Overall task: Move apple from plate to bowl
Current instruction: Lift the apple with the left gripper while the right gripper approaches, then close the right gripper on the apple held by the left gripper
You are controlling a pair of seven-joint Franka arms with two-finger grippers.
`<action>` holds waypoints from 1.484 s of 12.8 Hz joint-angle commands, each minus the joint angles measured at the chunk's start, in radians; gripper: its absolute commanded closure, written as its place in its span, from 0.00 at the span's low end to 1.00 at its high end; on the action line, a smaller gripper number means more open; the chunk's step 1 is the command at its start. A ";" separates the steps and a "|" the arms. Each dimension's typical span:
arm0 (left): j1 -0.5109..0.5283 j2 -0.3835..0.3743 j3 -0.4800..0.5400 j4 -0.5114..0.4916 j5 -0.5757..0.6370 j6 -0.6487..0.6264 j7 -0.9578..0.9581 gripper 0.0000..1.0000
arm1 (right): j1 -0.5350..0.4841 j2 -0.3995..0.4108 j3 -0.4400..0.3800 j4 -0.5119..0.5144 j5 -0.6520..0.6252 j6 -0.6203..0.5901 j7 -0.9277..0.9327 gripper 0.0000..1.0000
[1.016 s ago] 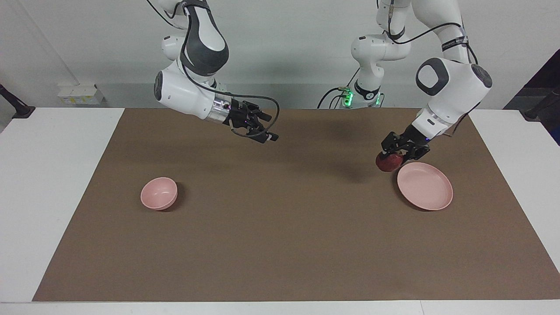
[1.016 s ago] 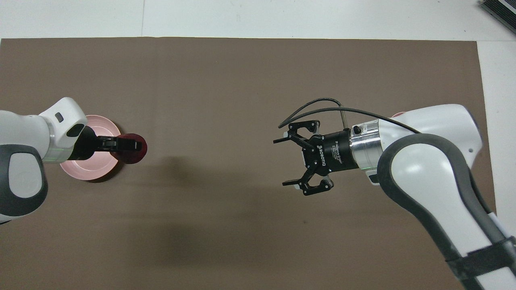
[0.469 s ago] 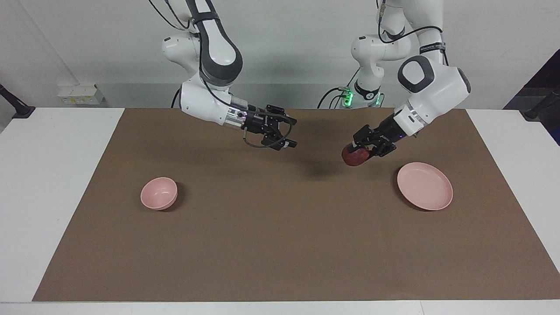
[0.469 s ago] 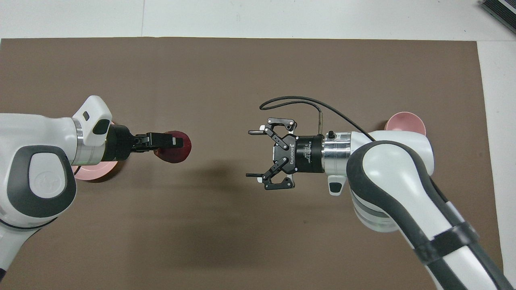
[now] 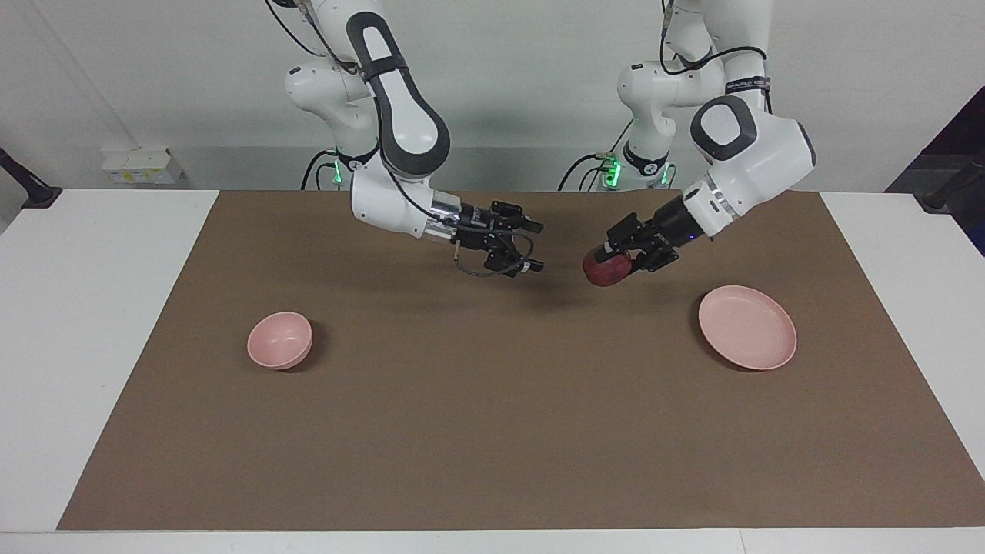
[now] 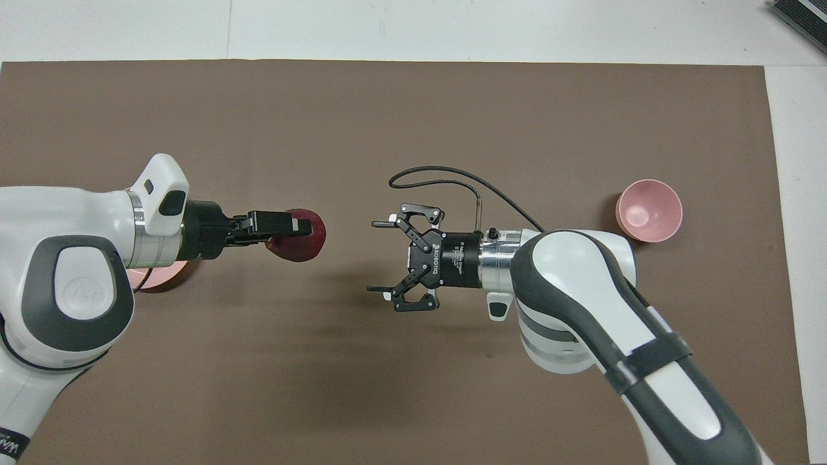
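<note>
Starting at the right arm's end of the white counter (image 5: 92,308), which is covered by a large brown mat (image 5: 492,431), a small, deep, round pale pink bowl (image 5: 280,339) sits upright on the mat with nothing in it. The right arm comes in from its base and reaches toward the middle of the mat, and the right gripper (image 5: 529,246) hangs in the air over the bare mat with its two black fingers spread wide apart and nothing between them; in the overhead view the fingers (image 6: 382,224) point toward the other arm. Just beside it, with a small gap of air between, a small round dark red apple (image 5: 606,268) is held up over the mat, clear of the surface, with its shadow falling on the mat below. The left gripper (image 5: 618,255) is clamped on this apple from above and from the side, its black fingers pressed against the fruit, and its arm slopes down from the left arm's base. Toward the left arm's end of the counter, a flat, round pale pink plate with a low raised rim (image 5: 747,327) lies on the mat, well apart from the apple, and carries nothing.
</note>
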 commanded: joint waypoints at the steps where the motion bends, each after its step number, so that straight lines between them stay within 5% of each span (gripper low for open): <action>1: 0.001 -0.027 -0.041 -0.005 -0.022 -0.005 -0.046 1.00 | 0.029 0.011 0.010 -0.003 0.071 0.047 -0.070 0.00; 11: -0.014 -0.078 -0.116 -0.062 -0.016 -0.023 -0.155 1.00 | 0.083 0.043 0.011 0.049 0.114 0.124 -0.080 0.00; 13: -0.013 -0.078 -0.116 -0.060 -0.017 -0.024 -0.157 1.00 | 0.083 0.043 0.010 0.056 0.113 0.130 -0.095 0.91; 14: -0.013 -0.078 -0.118 -0.060 -0.017 -0.024 -0.157 1.00 | 0.084 0.044 0.010 0.061 0.100 0.131 -0.095 1.00; 17: -0.011 -0.075 -0.116 -0.054 -0.017 -0.044 -0.155 0.93 | 0.084 0.044 0.010 0.061 0.094 0.131 -0.095 1.00; 19: -0.011 -0.072 -0.116 -0.049 -0.016 -0.047 -0.154 0.60 | 0.083 0.044 0.010 0.061 0.093 0.131 -0.094 1.00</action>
